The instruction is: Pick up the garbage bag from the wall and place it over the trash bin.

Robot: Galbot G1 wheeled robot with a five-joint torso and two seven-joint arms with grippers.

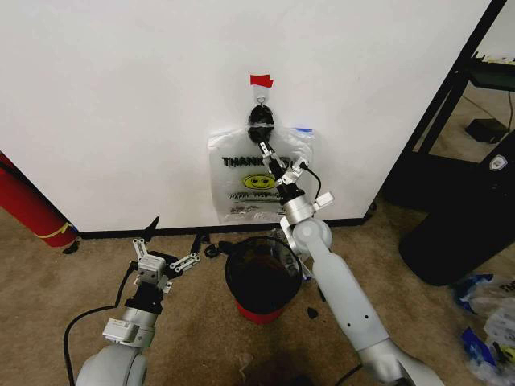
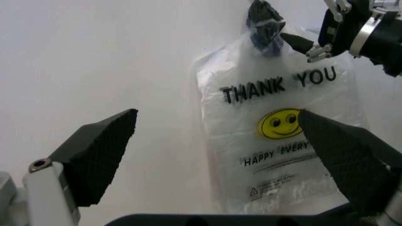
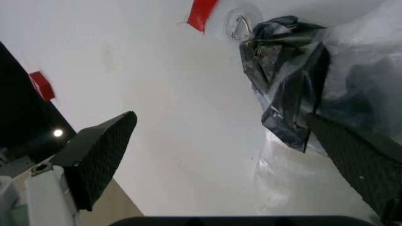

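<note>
Left end effector (image 1: 166,251) parked facing the wall, fingers wide apart, holding nothing. Garbage bag (image 1: 259,183) hanging on the wall (image 1: 121,96) from a small hook (image 3: 239,27) under red tape (image 1: 261,80). Right end effector (image 1: 278,163) up at the bag's dark bunched top, wide open, gripping nothing yet. Best to pinch the bunched top, then lift up off the hook. Trash bin (image 1: 264,276) right below, in the arm's way. Black stand (image 1: 451,112) far right.

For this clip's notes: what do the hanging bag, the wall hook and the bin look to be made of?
The garbage bag looks like thin glossy plastic film: the wall shows through it and it wrinkles. The hook seems bent metal wire, going by its shiny silver loop, on what looks like a clear stick-on pad. The trash bin has dark see-through walls, probably wire mesh, though that is hard to confirm.
</note>
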